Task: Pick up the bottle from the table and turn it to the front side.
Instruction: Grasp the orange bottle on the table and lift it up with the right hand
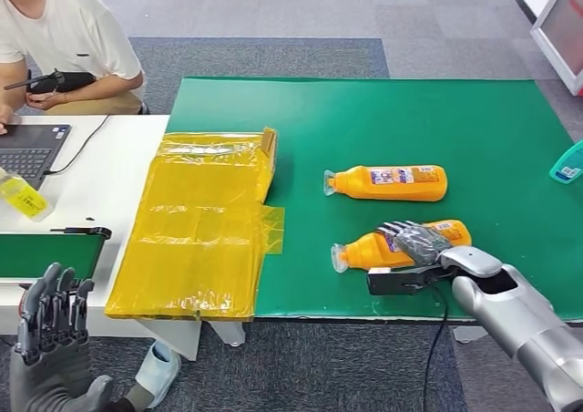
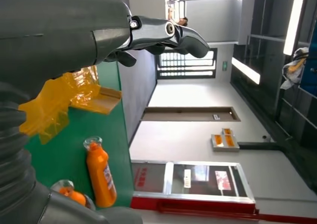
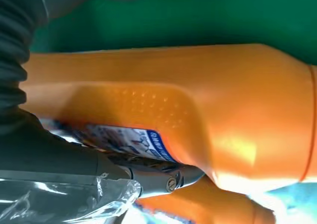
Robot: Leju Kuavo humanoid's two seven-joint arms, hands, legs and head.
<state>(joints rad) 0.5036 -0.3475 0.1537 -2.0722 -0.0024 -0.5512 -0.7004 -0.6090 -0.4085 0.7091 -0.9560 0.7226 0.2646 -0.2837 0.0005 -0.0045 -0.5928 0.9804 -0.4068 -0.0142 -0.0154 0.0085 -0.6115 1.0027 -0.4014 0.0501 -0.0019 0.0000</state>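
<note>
Orange plastic marks the two bottles lying on their sides on the green mat (image 1: 481, 129), caps toward the yellow-taped cardboard (image 1: 199, 230). The right hand (image 1: 419, 248) lies open over the near bottle's middle, fingers over the top and thumb under the label, as the right wrist view shows close up; gripping at the waist probably gives the best purchase for lifting and rolling it label-forward. It looks to be resting on the mat, so the lift seems not yet begun. The far bottle (image 1: 388, 182) lies just beyond, untouched. The left hand (image 1: 51, 325) is held up in front of the table edge, fingers apart and holding nothing, likely kept clear. A person (image 1: 62, 38) sits at a laptop (image 1: 31, 148).
</note>
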